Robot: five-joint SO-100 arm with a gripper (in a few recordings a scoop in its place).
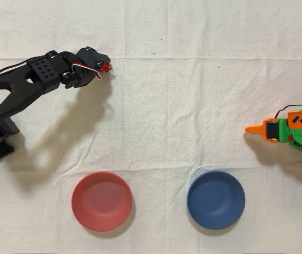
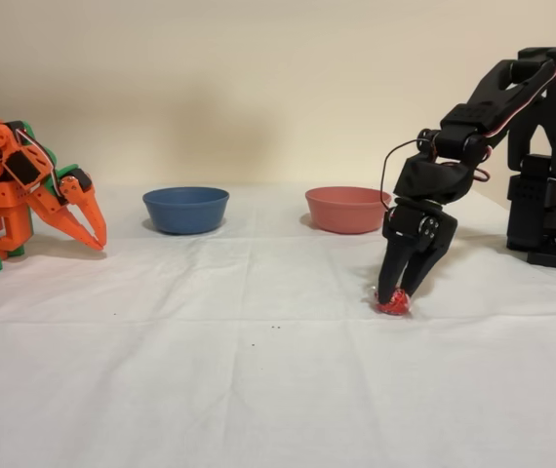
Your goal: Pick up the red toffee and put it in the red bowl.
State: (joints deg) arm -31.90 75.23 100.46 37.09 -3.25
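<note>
The red toffee [image 2: 393, 305] lies on the white cloth, a small shiny red candy with clear wrapper ends. My black gripper [image 2: 393, 295] points down onto it, its two fingers drawn in close around the candy, which still touches the cloth. From overhead the toffee [image 1: 107, 67] peeks out at the tip of the gripper [image 1: 104, 68], in the upper left. The red bowl [image 1: 101, 201] is empty near the bottom edge, well apart from the gripper. In the fixed view the red bowl [image 2: 347, 209] stands behind and to the left of the gripper.
A blue bowl [image 1: 215, 199] of the same size sits right of the red one in the overhead view, also empty. The idle orange arm [image 1: 289, 129] rests at the right edge. My arm's base fills the left edge.
</note>
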